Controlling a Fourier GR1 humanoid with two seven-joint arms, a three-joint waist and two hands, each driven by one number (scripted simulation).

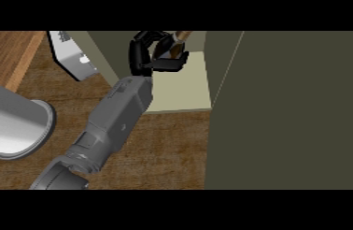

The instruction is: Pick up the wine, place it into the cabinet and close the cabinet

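Head view puts the placing step in hand: the left hand point(157, 53) is inside the open cabinet point(185, 86), fingers curled round the wine point(183, 37), of which only a brown sliver shows. Whether the bottle rests on the pale shelf I cannot tell. Next, I judge, it must be set upright and released, the arm withdrawn over the table point(165, 149), and the door point(283, 107) swung shut. The forearm stretches diagonally from lower left.

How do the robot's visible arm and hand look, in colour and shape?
Only the left side shows. Its forearm is grey and boxy, with a small round mark on its side, and ends below in a rounded darker collar. The left hand is black, with slim fingers. No cables or lettering are visible.
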